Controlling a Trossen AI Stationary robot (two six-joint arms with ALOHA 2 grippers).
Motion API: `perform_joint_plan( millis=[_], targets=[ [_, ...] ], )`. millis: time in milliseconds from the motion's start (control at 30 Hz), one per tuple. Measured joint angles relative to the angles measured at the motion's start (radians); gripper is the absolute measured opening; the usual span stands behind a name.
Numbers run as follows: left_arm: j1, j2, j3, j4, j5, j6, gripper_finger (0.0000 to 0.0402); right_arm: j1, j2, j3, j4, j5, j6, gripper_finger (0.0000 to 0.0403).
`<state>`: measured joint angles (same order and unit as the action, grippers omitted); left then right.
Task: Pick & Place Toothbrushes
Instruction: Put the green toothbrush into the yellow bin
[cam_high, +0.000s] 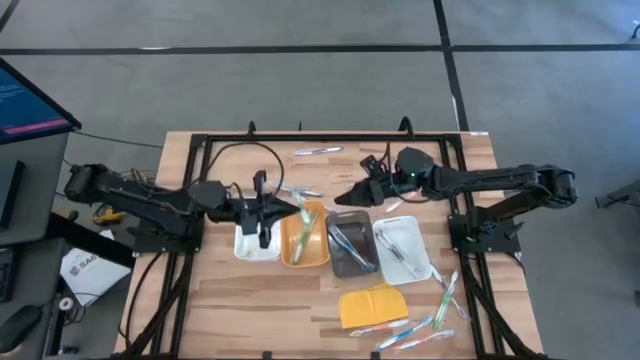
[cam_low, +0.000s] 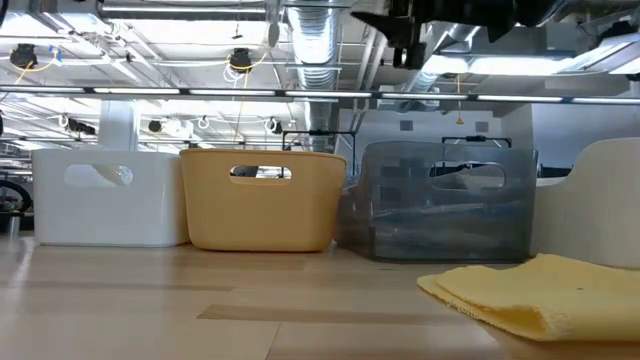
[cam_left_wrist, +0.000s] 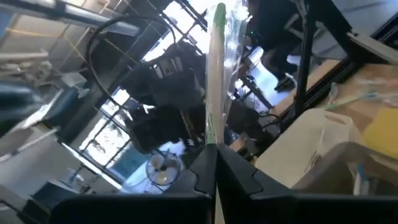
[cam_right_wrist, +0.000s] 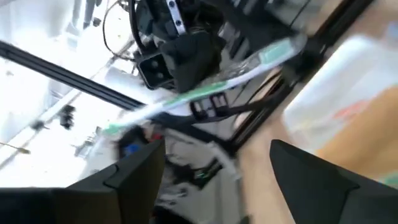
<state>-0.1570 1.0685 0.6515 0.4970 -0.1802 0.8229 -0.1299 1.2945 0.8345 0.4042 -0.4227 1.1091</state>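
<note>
From above, I see my left gripper (cam_high: 296, 207) pinching a green toothbrush (cam_high: 304, 232) over the orange tray (cam_high: 290, 250). In my right wrist view, the right gripper (cam_right_wrist: 214, 171) stands wide; the toothbrush (cam_right_wrist: 205, 92) lies beyond it.

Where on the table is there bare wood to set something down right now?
Free: the wide front-left stretch of the table, below the white tray and orange tray, left of the yellow pad. Also the back strip near the lone toothbrush. Crowded: the front-right corner, strewn with loose toothbrushes.
</note>
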Motion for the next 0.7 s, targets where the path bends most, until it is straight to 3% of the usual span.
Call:
perform_joint_plan(
  millis=[233, 433, 700],
  targets=[
    [-0.114, 0.08, 0.03, -0.008, -0.234, 0.151, 0.0, 0.069, 0.003, 0.0, 0.008, -0.013, 0.154, 0.0285],
    [-0.158, 0.159, 0.086, -0.005, -0.239, 0.194, 0.0, 0.125, 0.003, 0.0, 0.042, 0.005, 0.278, 0.0285],
    [-0.172, 0.271, 0.165, 0.0, -0.246, 0.231, 0.0, 0.131, 0.003, 0.0, -0.001, 0.043, 0.3, 0.0285]
  ],
)
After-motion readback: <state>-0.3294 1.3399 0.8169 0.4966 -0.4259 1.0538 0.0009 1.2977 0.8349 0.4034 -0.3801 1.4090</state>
